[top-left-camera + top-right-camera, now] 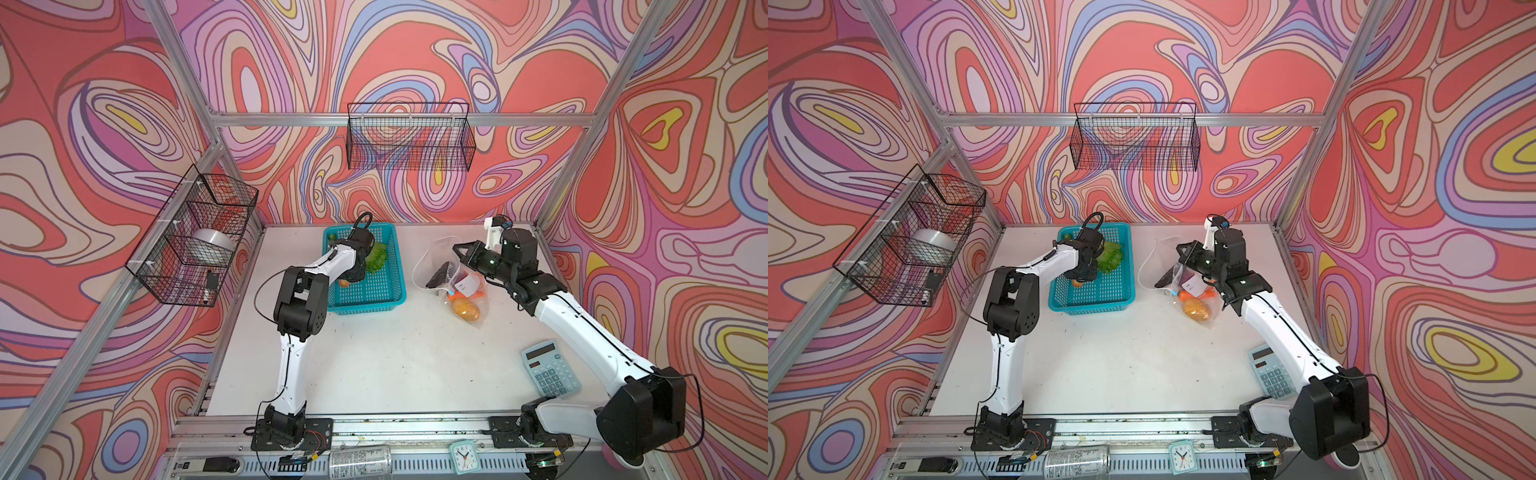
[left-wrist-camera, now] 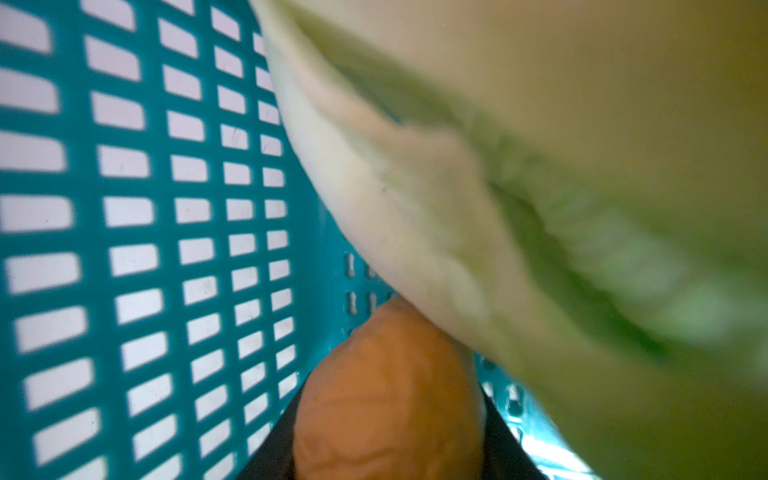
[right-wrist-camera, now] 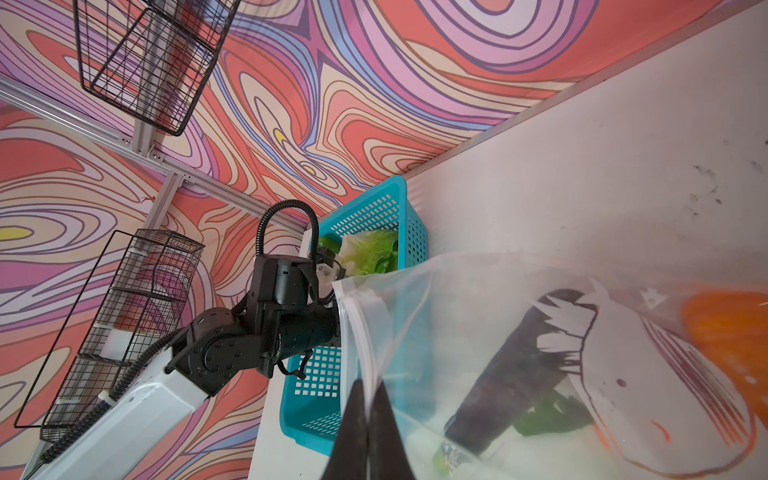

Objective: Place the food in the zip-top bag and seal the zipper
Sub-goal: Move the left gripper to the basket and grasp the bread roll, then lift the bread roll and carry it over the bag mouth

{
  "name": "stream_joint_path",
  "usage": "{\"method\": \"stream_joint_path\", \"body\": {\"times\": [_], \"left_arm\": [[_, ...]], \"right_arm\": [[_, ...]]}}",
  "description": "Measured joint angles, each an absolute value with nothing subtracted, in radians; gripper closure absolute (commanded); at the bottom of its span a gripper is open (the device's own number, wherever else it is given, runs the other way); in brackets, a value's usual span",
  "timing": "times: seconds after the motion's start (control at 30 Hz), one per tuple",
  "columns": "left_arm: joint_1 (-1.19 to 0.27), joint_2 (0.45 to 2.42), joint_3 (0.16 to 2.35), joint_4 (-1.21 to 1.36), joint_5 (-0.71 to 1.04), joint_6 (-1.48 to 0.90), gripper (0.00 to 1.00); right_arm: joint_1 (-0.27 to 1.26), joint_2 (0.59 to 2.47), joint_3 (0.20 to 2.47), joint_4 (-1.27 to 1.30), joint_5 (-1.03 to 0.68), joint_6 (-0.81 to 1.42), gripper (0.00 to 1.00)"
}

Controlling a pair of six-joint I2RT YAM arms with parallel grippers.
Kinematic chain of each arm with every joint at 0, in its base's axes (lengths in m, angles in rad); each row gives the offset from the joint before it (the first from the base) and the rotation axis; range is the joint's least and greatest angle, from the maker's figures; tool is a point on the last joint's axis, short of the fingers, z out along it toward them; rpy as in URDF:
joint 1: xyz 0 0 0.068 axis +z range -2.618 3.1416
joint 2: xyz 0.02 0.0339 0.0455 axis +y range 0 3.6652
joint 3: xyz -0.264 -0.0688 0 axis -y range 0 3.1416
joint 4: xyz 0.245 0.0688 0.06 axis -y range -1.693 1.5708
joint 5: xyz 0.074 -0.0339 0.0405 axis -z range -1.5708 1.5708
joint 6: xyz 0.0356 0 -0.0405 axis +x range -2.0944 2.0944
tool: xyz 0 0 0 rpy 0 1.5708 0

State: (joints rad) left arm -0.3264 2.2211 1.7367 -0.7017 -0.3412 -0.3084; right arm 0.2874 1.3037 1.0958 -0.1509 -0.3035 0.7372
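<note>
A: Right up against the left wrist camera is the cabbage (image 2: 540, 166), a green-white blur. What lies under it?
B: A potato (image 2: 386, 395), on the floor of the teal basket (image 1: 376, 291). The left gripper (image 1: 354, 277) is down inside the basket. Its dark fingers (image 2: 270, 453) sit against either side of that potato, about half closed around it.
A: Anything else in the basket?
B: The cabbage lies just right of the gripper in both top views, and a small green piece (image 3: 327, 242) sits in a far corner.
A: And the zip-top bag (image 1: 436, 257)?
B: On the table (image 1: 374, 353), near the basket's right side but not touching it. Its bottom end rests on the table, and its mouth is raised and gapes toward the basket.
A: What holds it up?
B: The right gripper (image 3: 368, 415), jaws pressed together on the zipper (image 3: 356, 332), the white strip along the mouth edge.
A: Contents?
B: A dark eggplant (image 3: 519, 365), an orange carrot (image 1: 1192, 296) and a second potato (image 1: 465, 309) at the bottom end. A white label (image 1: 466, 284) shows on the plastic.
A: Other containers?
B: A wire basket (image 1: 232, 183) on the left wall holds a silvery round object (image 1: 212, 245).
</note>
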Motion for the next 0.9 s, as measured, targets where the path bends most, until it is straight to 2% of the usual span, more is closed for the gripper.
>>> {"method": "stream_joint_path", "body": {"times": [0.23, 0.5, 0.67, 0.9], "left_arm": [[-0.326, 2.126, 1.641, -0.696, -0.328, -0.319, 0.57], [-0.328, 1.814, 1.418, -0.642, -0.211, -0.377, 0.58], [-0.341, 1.668, 1.358, -0.599, -0.118, -0.433, 0.58], [-0.461, 1.525, 1.357, -0.461, -0.032, -0.513, 0.59]], "right_arm": [[0.287, 1.304, 1.096, -0.151, -0.303, 0.738, 1.0], [0.287, 1.305, 1.096, -0.149, -0.304, 0.738, 1.0], [0.288, 1.305, 1.096, -0.149, -0.304, 0.739, 1.0], [0.287, 1.305, 1.094, -0.142, -0.304, 0.748, 1.0]]}}
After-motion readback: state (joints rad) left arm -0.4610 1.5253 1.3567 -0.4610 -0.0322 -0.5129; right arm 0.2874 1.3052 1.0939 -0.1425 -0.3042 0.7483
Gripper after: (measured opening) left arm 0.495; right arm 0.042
